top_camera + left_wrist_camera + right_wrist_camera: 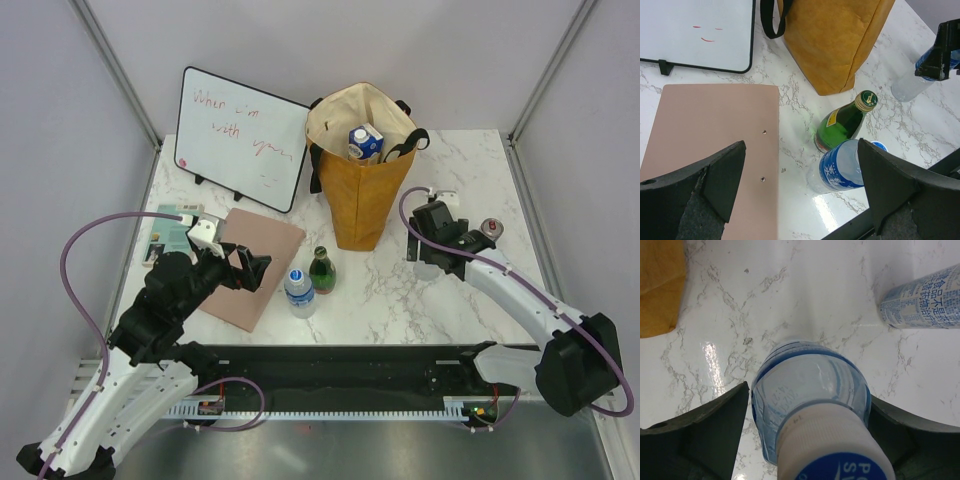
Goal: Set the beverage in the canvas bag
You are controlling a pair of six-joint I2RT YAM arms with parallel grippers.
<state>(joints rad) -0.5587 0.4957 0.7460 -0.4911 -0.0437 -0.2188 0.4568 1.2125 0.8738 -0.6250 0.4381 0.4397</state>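
The mustard-brown canvas bag (360, 185) stands upright at the back centre, with a blue-and-white carton (365, 142) inside; it also shows in the left wrist view (840, 40). A green glass bottle (322, 270) (842, 125) and a blue-labelled water bottle (299, 292) (840, 167) stand in front of it. My left gripper (252, 270) (801, 150) is open and empty, just left of them. My right gripper (432, 262) (809, 392) is open around a clear bottle with a white cap (810, 410), standing on the table right of the bag.
A whiteboard (240, 138) leans at the back left. A pink board (255, 262) lies flat under my left gripper. A drink can (488, 230) (920, 297) stands beside my right gripper. A teal book lies at the far left.
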